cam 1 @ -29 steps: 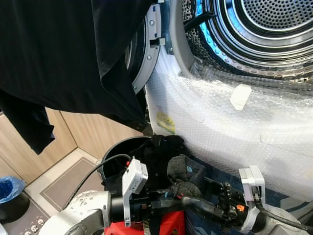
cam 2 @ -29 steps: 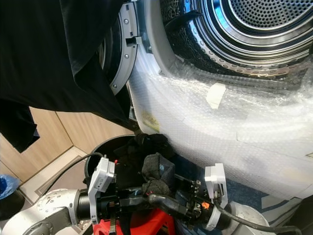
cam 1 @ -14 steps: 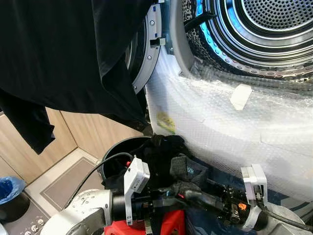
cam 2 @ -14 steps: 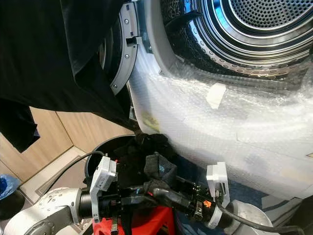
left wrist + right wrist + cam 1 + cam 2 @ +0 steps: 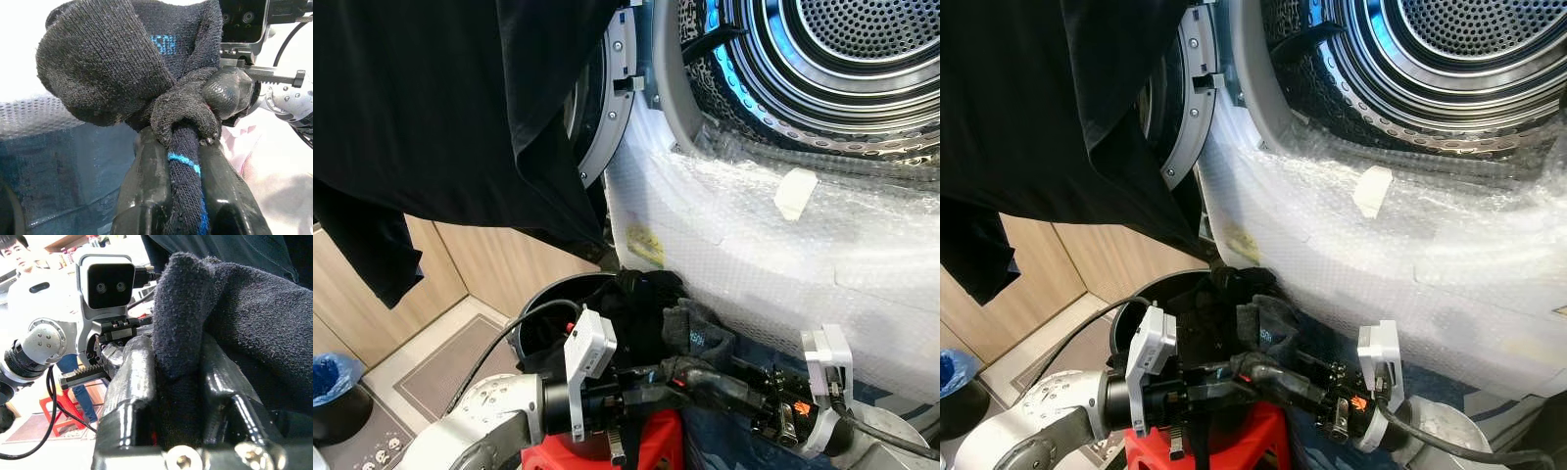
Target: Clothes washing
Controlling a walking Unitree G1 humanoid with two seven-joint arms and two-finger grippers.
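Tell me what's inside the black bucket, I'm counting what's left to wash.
Dark clothes are heaped in the black bucket. Both hands grip a dark sock in front, covering the pile's lower part, so no count is possible.

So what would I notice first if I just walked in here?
Probably the big shiny washing machine drum, wide open at the upper right. Then the black garment draped across the upper left. Low down, the left end effector and right end effector both pinch one dark sock.

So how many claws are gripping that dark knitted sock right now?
2. The left claw pinches the dark knitted sock with blue stripe at its narrow end; the right claw clamps another fold beside it, above the black laundry bucket.
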